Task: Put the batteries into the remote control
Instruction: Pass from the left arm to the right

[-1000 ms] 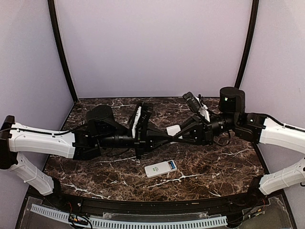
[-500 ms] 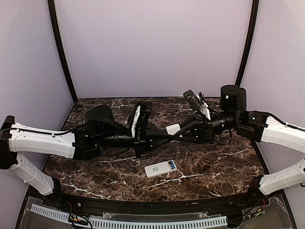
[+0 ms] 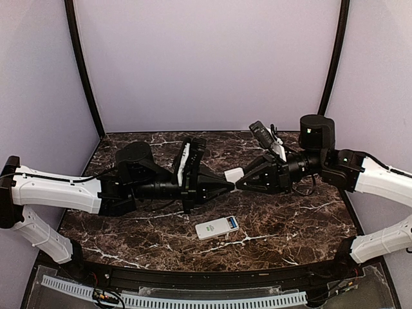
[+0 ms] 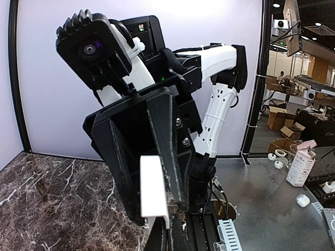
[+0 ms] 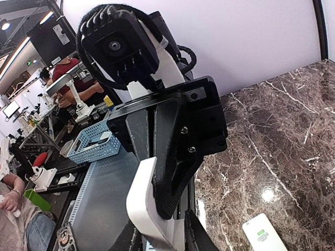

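**Claws tip to tip above the counter (image 3: 129, 225), remote control (image 3: 217, 228) lying below**
Top: the remote control's green mark is unreadable; it lies just nearer than the left claw (image 3: 228, 185), clenched on a white plate (image 3: 234, 174). Left wrist: right claw (image 4: 157, 209) parted around that plate. Right wrist: blue basket (image 5: 97, 144), contents unclear.

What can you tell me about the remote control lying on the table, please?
The remote control is a small white rectangular handset, plastic by its look, with a blue patch at its right end and a green mark nearer the left. It lies flat and slightly skewed on the marble table, near the front edge. Nothing touches it.
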